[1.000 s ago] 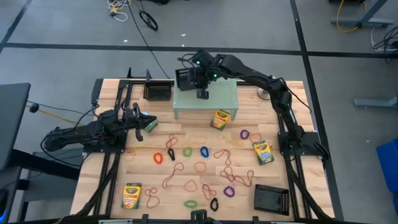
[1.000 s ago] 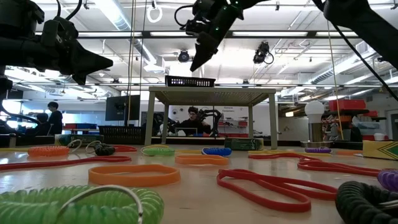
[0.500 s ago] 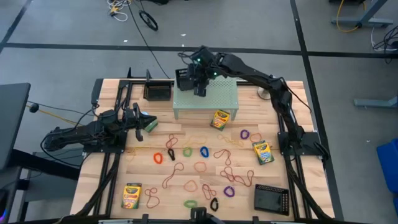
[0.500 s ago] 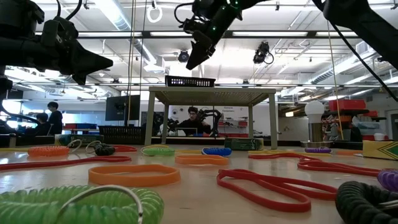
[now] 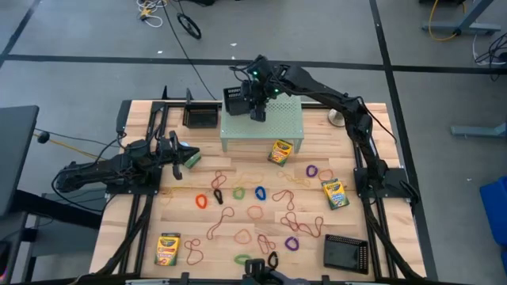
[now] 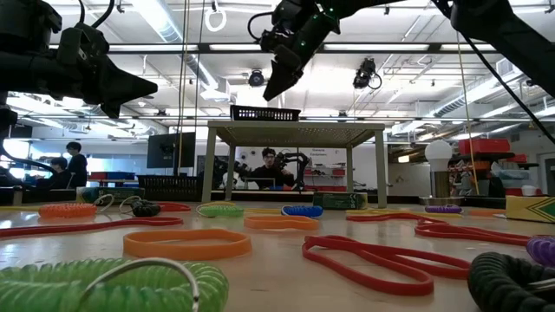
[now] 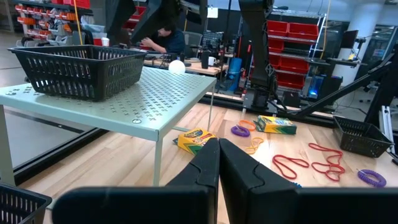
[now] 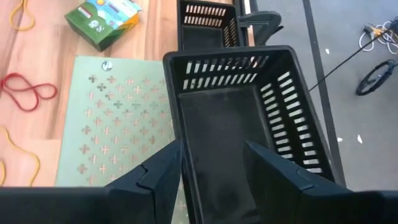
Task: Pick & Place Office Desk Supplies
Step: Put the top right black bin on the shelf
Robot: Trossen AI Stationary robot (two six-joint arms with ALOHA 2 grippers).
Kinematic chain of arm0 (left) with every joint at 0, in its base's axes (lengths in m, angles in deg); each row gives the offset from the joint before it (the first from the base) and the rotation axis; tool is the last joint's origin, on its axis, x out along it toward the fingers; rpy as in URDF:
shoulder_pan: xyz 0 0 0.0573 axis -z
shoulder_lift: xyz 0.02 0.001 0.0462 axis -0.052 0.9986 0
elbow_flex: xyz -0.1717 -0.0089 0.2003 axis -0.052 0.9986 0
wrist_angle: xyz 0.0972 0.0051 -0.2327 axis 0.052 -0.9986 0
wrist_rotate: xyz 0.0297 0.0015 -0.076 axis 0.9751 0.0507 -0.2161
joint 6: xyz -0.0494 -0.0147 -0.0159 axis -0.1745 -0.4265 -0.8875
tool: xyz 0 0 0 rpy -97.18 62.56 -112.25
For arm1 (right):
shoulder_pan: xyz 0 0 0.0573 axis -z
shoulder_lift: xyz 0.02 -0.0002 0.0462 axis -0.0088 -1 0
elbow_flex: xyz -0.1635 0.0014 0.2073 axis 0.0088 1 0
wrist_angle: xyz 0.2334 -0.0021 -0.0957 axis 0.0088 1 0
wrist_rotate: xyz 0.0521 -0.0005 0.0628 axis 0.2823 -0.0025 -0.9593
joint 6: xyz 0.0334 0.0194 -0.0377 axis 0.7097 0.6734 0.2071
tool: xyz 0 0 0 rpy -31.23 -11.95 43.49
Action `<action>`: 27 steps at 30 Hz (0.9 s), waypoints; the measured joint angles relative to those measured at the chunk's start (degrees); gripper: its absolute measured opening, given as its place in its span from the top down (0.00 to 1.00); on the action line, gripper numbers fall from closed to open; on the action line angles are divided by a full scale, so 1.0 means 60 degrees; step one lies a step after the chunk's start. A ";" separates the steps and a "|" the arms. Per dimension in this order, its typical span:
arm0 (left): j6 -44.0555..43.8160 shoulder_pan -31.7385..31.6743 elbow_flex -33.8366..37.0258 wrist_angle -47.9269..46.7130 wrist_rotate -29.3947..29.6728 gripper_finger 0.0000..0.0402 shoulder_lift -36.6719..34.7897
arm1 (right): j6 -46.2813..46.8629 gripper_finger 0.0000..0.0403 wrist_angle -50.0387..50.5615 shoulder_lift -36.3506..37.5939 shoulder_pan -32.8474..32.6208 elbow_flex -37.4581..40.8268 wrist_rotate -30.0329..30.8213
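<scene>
A black mesh tray (image 5: 235, 100) stands on the far left part of the pale green perforated riser (image 5: 277, 127). My right gripper (image 5: 257, 112) hangs above the tray, tilted downward and open. In the right wrist view its fingers (image 8: 158, 177) frame the tray (image 8: 217, 137), and in the low view the gripper (image 6: 270, 87) is clear of the tray's rim. Three crayon boxes (image 5: 280, 150) (image 5: 334, 192) (image 5: 167, 248) and several coloured rubber bands (image 5: 253, 212) lie on the wooden table. My left gripper (image 5: 190, 158) waits shut and level at the table's left.
A second black tray (image 5: 200, 116) sits on the table left of the riser, and a third (image 5: 345, 252) at the near right corner. One crayon box lies just in front of the riser's near edge. The riser's right half is bare.
</scene>
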 joint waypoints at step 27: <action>0.0000 0.0002 0.0000 -0.0002 -0.0003 0.97 0.0000 | -0.0254 0.94 -0.0490 -0.0514 -0.0095 0.0164 -0.0077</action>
